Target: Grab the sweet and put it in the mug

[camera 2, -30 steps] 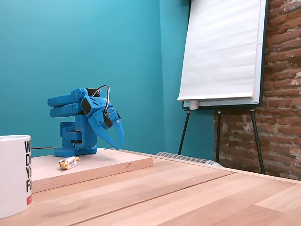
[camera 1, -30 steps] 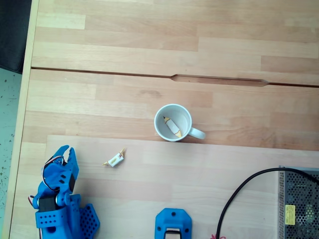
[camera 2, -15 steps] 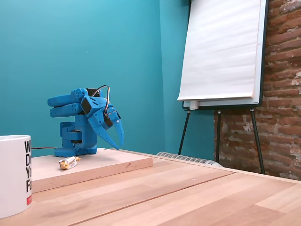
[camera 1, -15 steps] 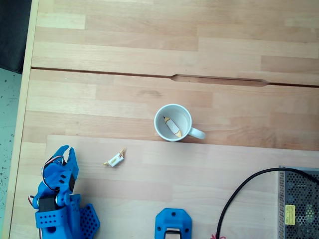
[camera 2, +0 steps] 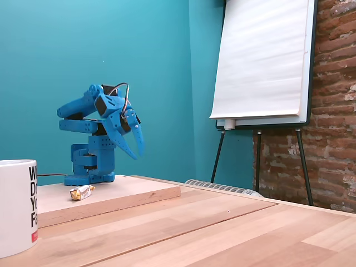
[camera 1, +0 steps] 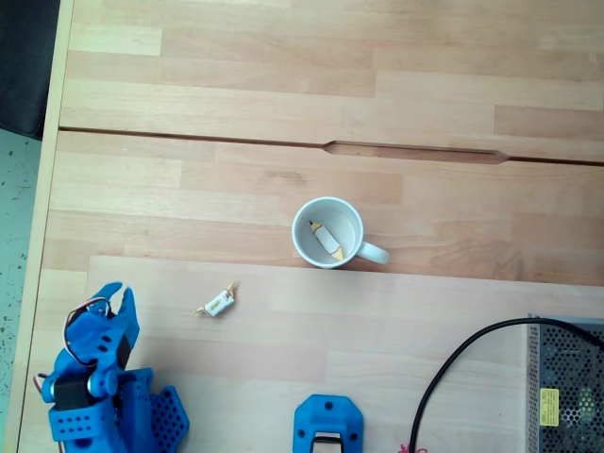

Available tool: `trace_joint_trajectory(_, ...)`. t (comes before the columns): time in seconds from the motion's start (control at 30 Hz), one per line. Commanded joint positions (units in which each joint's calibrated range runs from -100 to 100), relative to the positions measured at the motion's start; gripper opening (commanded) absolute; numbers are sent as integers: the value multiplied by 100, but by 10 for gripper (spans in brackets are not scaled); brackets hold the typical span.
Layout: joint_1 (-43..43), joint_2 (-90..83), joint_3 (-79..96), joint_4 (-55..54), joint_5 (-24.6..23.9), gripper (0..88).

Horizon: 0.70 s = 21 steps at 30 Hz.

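I am seeing the gripper (camera 2: 135, 151) hanging clenched and empty above the board (camera 1: 377, 321). The sweet (camera 1: 218, 303) is lying at the mug's (camera 1: 327, 232) seven o'clock, well apart. Another sweet (camera 1: 327, 240) is sitting inside the mug.

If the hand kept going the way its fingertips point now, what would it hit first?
Most likely the raised wooden board. In a fixed view the hand points down and slightly forward, and nothing lies beneath it. The sweet sits off to one side, out of that line, though depth is hard to judge.
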Motion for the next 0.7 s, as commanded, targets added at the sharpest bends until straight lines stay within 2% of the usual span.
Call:
trace_joint_trajectory(0.0, -21, 349, -961, 849, 112, 38)
trace_joint_trajectory(0.17, 451, 711, -1772, 1833, 816, 38)
trace_joint_trajectory(0.27, 879, 1072, -1942, 2003, 1265, 38)
trace_joint_trajectory(0.5, 2048, 1873, -2040, 1986, 2125, 38)
trace_joint_trajectory(0.67, 2854, 2148, -1978, 1349, 2574, 39)
